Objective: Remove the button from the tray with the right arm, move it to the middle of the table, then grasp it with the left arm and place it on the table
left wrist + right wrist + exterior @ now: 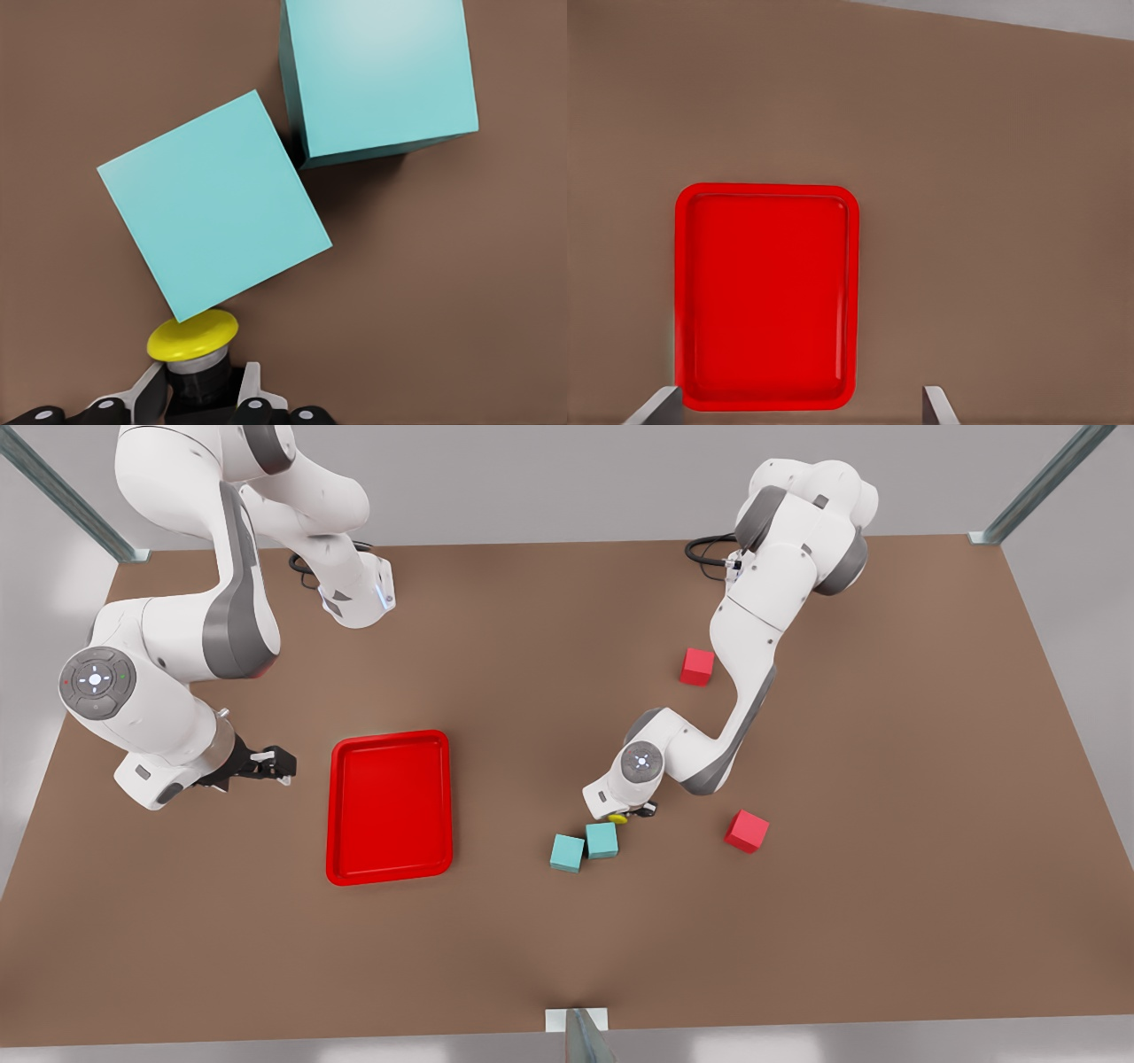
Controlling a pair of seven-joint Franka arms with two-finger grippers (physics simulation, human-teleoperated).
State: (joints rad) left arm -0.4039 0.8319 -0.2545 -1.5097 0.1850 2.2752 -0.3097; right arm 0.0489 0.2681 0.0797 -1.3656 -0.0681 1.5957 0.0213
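- Brown table, grey posts at its corners; red tray holds nothing.
- Left gripper: closed on the button, low over the table, yellow cap just touching a corner of the nearer of two teal cubes.
- Right gripper: fingers spread, holding nothing, waiting beside the tray.
- Handling: lower straight down, release gently, avoid nudging the cube.
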